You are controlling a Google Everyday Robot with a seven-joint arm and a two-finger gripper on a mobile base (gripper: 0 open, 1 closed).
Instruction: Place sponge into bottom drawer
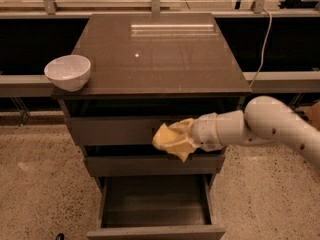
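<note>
Seen from the single camera view, looking down from the front, a dark grey-brown cabinet with a glossy flat top stands on a speckled stone floor. It has three drawers stacked one above the other.

The robot's white, rounded arm reaches in from the right edge, across the front of the cabinet. Its gripper hangs in front of the upper two drawer fronts, at the level of the gap between them and a little right of the cabinet's middle. The pale fingers are closed around a small pale-yellow foam sponge, which sticks out to the left of the gripper and looks crumpled and squeezed in the grasp. The sponge is off every surface, held in the air above the opening below.

The bottom drawer, the lowest of the three, is pulled out toward the camera. Its dark, boxy interior shows, and its plain flat front sits at the lower edge of the view. The sponge is above this drawer, not inside it.

A round white bowl rests at the cabinet top's left edge, well apart from the gripper. A thin pale cable runs down behind the cabinet's right side.
</note>
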